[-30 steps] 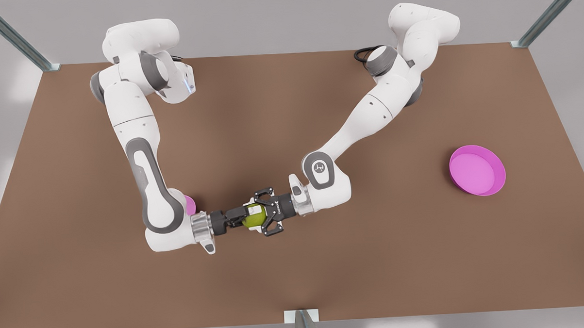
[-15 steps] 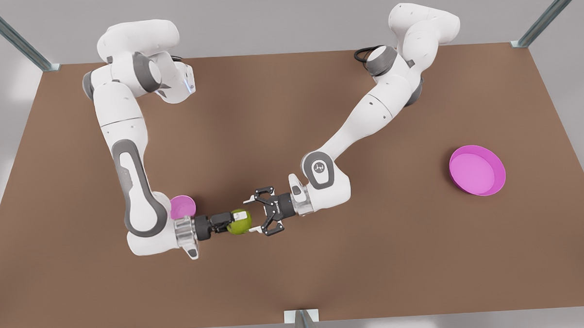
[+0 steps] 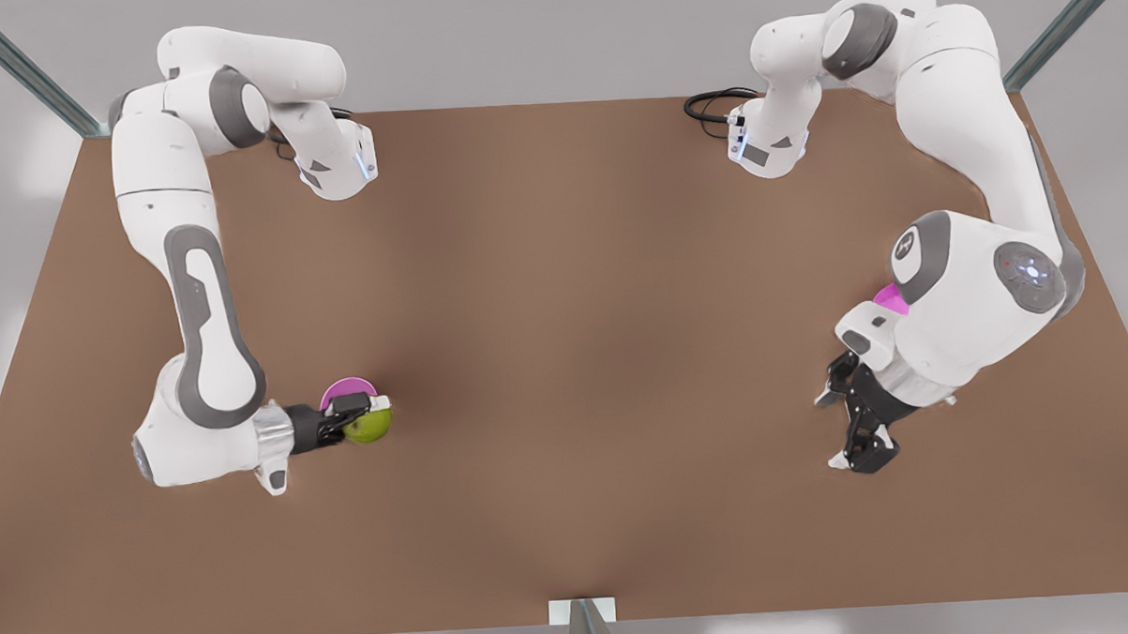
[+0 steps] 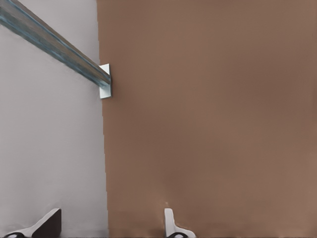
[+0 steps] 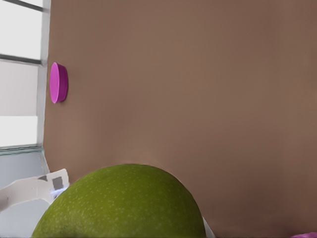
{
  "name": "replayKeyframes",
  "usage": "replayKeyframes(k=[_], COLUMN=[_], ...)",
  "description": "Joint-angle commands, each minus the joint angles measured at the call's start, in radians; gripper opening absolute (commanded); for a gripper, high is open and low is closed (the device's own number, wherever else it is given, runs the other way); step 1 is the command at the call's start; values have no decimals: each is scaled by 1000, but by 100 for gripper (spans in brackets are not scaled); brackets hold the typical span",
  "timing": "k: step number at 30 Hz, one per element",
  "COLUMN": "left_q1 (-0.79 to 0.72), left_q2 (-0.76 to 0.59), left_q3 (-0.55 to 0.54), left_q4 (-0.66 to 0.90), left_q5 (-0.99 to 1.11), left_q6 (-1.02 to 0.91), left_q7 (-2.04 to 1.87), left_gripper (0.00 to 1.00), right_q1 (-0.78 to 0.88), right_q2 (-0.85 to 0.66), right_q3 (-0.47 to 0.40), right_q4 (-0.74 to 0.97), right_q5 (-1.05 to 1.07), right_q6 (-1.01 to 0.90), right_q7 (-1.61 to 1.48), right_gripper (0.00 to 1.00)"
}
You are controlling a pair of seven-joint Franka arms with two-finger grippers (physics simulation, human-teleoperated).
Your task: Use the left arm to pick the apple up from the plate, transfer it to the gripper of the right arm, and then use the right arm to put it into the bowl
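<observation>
The right gripper clenches the small yellow-green apple just above the small deep pink bowl, over the brown table's left part in the front view. The left gripper, fingers spread and empty, hangs over the right part beside the shallow pink plate.

Front view looks steeply down over the whole brown table, right wrist view sits tight behind the apple, left wrist view skims the table edge, all 3 share the tabletop
</observation>
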Motion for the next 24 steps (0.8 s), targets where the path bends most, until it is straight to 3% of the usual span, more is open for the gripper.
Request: replayKeyframes(k=[1, 2, 3, 5, 6, 7, 9, 16, 24], left_q1=[17, -148, -193, -184, -169, -178, -178, -170, -161], left_q2=[-109, -327, -454, -525, -515, -436, -400, -378, -361], left_q3=[83, 419, 495, 487, 460, 460, 458, 463, 466], left_q4=[-70, -356, -509, -560, -550, -440, -426, -428, -428], left_q5=[75, -156, -192, -191, -189, -186, -186, -191, -195], left_q6=[-398, -208, -126, -134, -135, -193, -206, -207, -206], left_q7=[-1343, -1346, -1341, -1334, -1327, -1327, -1318, -1350, -1347], left_gripper=[100, 100, 100, 100, 100, 100, 100, 100, 100], right_q1=[-8, -10, -10, -8, -8, -19, -23, -22, -23], right_q2=[-28, -33, -34, -57, -100, -111, -120, -102, -119], right_q3=[0, 0, 0, 2, 12, 16, 17, 17, 22], right_q4=[-26, -35, -38, -90, -162, -210, -247, -250, -385], right_q5=[-220, -257, -302, -328, -360, -360, -362, -415, -417], right_q6=[-7, -1, 8, 39, 102, 143, 169, 257, 370], right_q7=[-65, -90, -90, -92, -92, -124, -127, -153, -184], right_gripper=[76, 76, 76, 76, 76, 76, 76, 76, 76])
